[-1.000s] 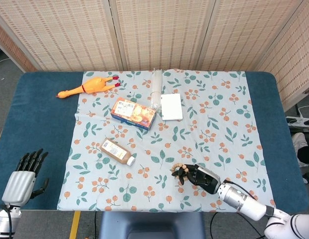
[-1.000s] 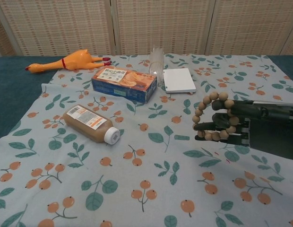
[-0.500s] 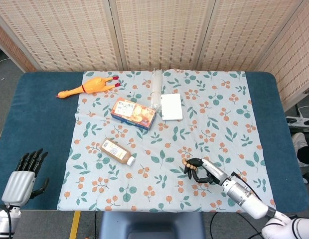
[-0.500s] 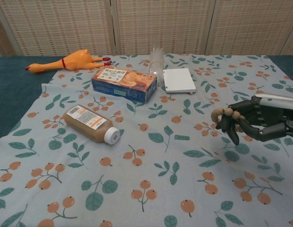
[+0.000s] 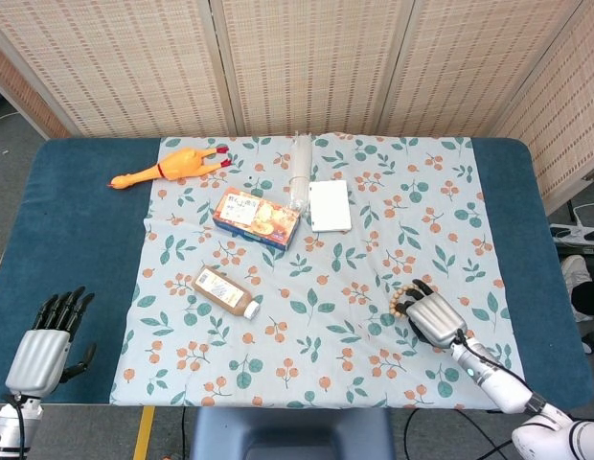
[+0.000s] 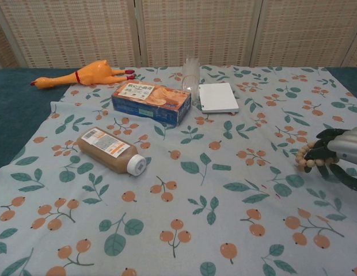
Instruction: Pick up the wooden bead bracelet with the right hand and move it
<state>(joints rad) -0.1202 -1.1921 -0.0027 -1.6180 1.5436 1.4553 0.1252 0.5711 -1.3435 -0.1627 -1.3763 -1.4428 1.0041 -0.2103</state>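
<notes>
The counter [image 5: 77, 220] carries a floral cloth [image 5: 393, 230]; toward its far edge lie a snack box [image 5: 257, 218], a rubber chicken [image 5: 170, 167] and a white box [image 5: 330, 205]; a brown bottle [image 5: 224, 292] lies mid-cloth; near the front right corner the right hand [image 5: 432, 314] grips the wooden bead bracelet [image 5: 399, 299]; the left hand [image 5: 45, 345], at the front left corner, is spread and holds nothing.

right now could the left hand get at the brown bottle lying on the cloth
Probably yes. The left hand is open and holds nothing, and only bare table and cloth lie between it and the brown bottle; whether the arm stretches that far is uncertain.
</notes>
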